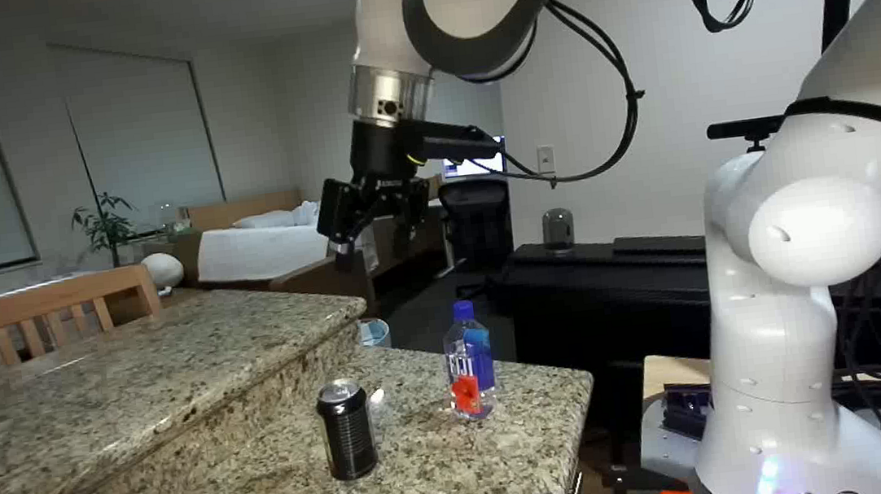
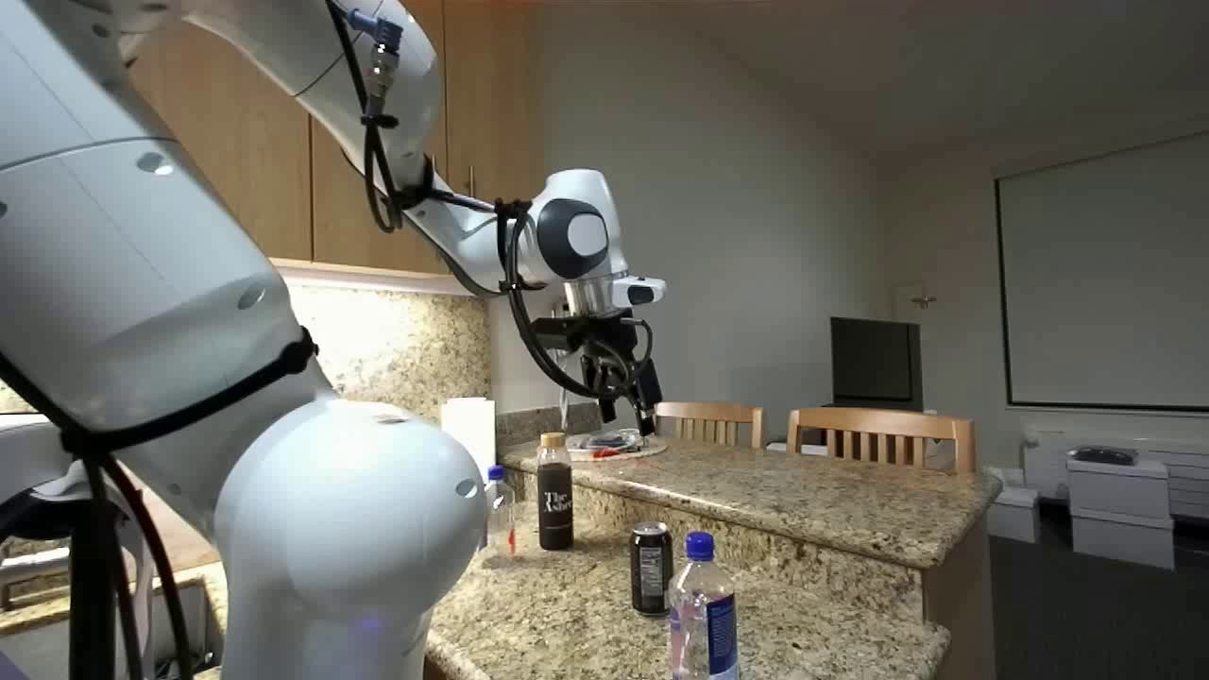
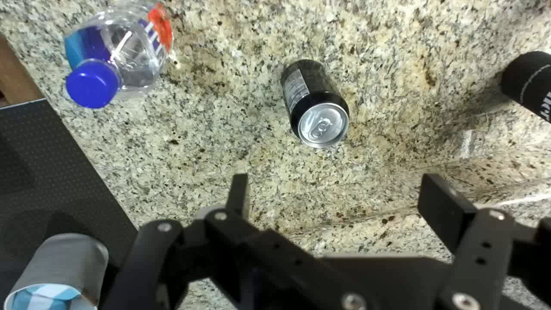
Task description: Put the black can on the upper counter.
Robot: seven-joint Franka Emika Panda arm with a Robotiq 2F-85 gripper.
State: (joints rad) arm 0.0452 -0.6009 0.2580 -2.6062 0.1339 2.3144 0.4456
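Note:
The black can [image 1: 348, 437] stands upright on the lower granite surface [image 1: 464, 473], near the step up to the upper counter [image 1: 166, 366]. The can also shows in an exterior view [image 2: 652, 571] and in the wrist view [image 3: 311, 88], silvery top up. The upper counter is the raised granite ledge, also in an exterior view [image 2: 784, 486] and low in the wrist view [image 3: 366, 234]. My gripper [image 1: 376, 237] is open and empty, high above the counters and apart from the can. In the wrist view its fingers [image 3: 335, 185] are spread wide, with the can above the gap between them.
A blue-capped water bottle [image 1: 469, 367] stands beside the can. A dark bottle with a tan cap [image 2: 555, 496] and a further blue-capped bottle [image 2: 499, 510] stand along the lower surface. A plate with items [image 2: 614, 444] lies on the upper counter. Chairs [image 2: 883, 434] stand behind it.

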